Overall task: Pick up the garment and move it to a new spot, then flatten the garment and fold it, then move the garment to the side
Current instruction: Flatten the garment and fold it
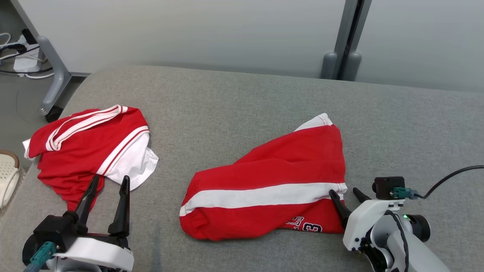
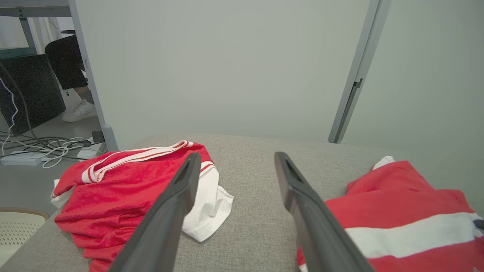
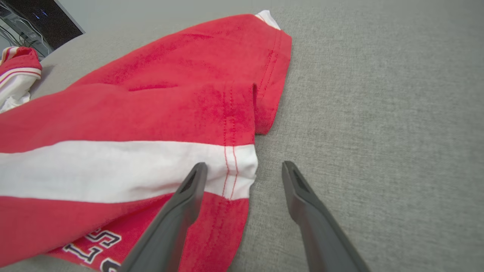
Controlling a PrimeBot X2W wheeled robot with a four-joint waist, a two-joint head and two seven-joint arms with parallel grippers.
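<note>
A red garment (image 1: 264,177) (image 2: 397,196) (image 3: 151,113) with a white stripe and dark lettering lies loosely spread at the middle of the grey padded table (image 1: 242,105). My right gripper (image 1: 345,192) (image 3: 245,166) is open at the garment's right hem. One finger is over the cloth and the other over bare table, and nothing is gripped. A second red and white garment (image 1: 87,151) (image 2: 124,185) (image 3: 19,64) lies crumpled at the table's left end. My left gripper (image 1: 110,178) (image 2: 237,155) hovers open just in front of it, holding nothing.
A pale perforated chair (image 1: 7,173) (image 2: 15,230) sits off the table's left edge. Cables and a power strip (image 1: 22,56) (image 2: 22,158) lie on the floor beyond it, by a person's leg and white shoe (image 2: 79,109). Grey wall panels (image 1: 189,34) stand behind the table.
</note>
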